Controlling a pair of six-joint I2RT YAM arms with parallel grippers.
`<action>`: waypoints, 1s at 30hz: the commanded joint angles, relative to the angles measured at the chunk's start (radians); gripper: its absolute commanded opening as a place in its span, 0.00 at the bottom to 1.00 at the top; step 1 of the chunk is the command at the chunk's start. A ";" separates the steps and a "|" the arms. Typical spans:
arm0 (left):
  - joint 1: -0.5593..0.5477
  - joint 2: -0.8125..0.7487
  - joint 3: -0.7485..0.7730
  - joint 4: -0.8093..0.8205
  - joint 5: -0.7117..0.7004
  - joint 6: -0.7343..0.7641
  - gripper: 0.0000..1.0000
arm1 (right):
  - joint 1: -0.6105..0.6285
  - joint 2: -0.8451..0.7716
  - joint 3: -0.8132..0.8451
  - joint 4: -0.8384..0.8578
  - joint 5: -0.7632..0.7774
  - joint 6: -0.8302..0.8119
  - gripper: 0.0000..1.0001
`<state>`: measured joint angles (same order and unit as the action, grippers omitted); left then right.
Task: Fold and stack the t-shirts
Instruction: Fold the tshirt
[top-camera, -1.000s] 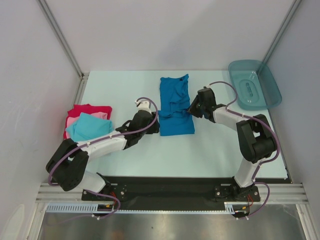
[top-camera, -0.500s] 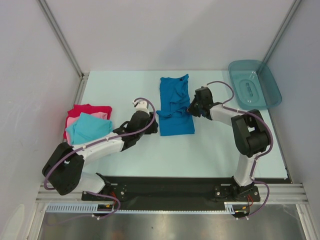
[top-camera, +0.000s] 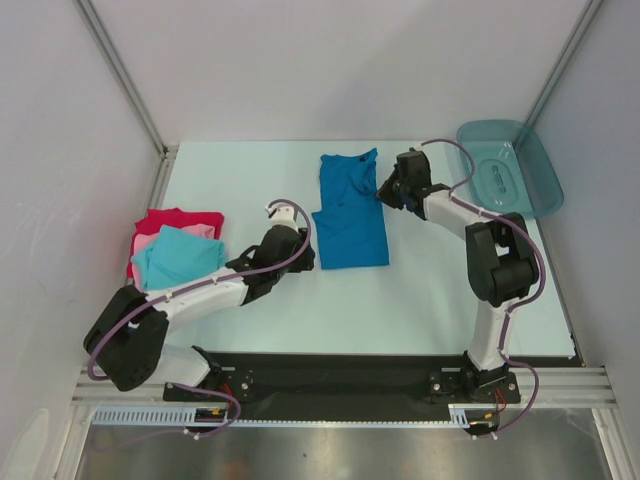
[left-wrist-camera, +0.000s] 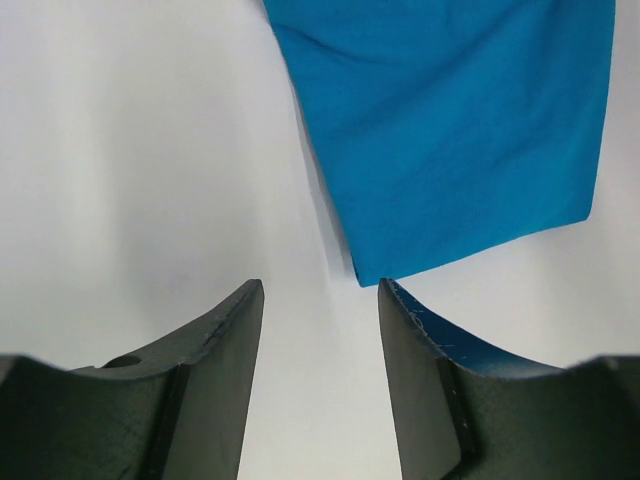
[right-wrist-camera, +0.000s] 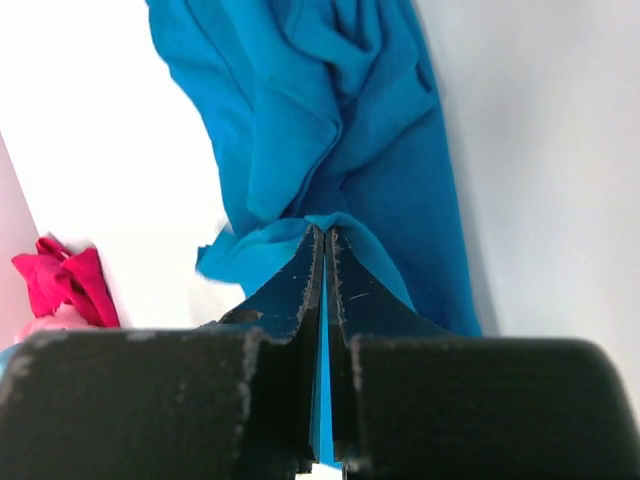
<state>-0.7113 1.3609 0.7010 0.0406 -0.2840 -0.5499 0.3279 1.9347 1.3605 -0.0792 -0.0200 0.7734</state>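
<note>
Clamping an edge fold of the blue t-shirt (top-camera: 352, 220) mid-table in the right gripper (right-wrist-camera: 322, 232) — seemingly to draw it over; holding the left gripper (left-wrist-camera: 320, 290) parted, empty, by the near corner — likely to pin it.

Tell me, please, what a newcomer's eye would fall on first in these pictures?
The medium blue t-shirt lies half folded in the middle of the table, a fold of it pinched in the shut right pincer. The left pincer hangs open just off the shirt's near corner. At the left edge sits a stack: turquoise t-shirt on pink t-shirt on red t-shirt.
</note>
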 joint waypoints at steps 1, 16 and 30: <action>-0.007 -0.037 -0.006 0.016 -0.014 -0.012 0.55 | -0.020 0.024 0.045 -0.016 0.005 -0.011 0.00; -0.008 -0.049 -0.037 0.022 -0.018 -0.015 0.55 | -0.039 -0.031 -0.066 0.018 0.012 0.007 0.49; 0.030 -0.077 -0.244 0.286 0.161 -0.113 0.63 | -0.089 -0.466 -0.617 0.237 -0.037 0.049 0.52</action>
<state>-0.6971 1.3212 0.4839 0.2020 -0.1986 -0.6147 0.2523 1.5692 0.8497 0.0475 -0.0322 0.7998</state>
